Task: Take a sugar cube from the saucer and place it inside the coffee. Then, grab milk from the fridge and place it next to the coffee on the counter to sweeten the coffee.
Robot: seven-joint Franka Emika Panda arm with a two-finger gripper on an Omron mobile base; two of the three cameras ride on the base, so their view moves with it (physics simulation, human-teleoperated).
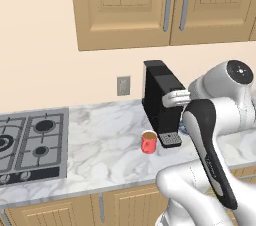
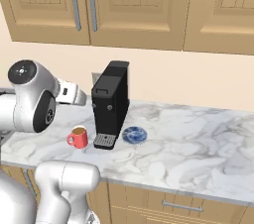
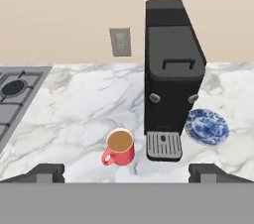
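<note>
My gripper hangs above the front edge of the counter, looking down and forward at the back wall. My two fingertips stand far apart at the bottom corners of the hand view, jaws wide open, with nothing between them.

The coffee, a red mug with brown liquid at its brim, stands on the marble near the front edge, handle turned toward the hob side. It sits just beside the drip tray of the black coffee machine, apart from it by a narrow strip of marble. In the left base view the mug appears just left of the machine's tray; in the right base view it stands likewise to the machine's left.

The saucer, blue and white patterned, lies flat on the counter on the other side of the machine, close against its base. The right base view shows the saucer just right of the tray. I cannot make out a sugar cube on it; at this size the pattern hides any small lump.

The gas hob is set into the counter well to the left of the mug. A wall socket sits on the back wall behind the machine's left side. Wooden wall cabinets hang above.
</note>
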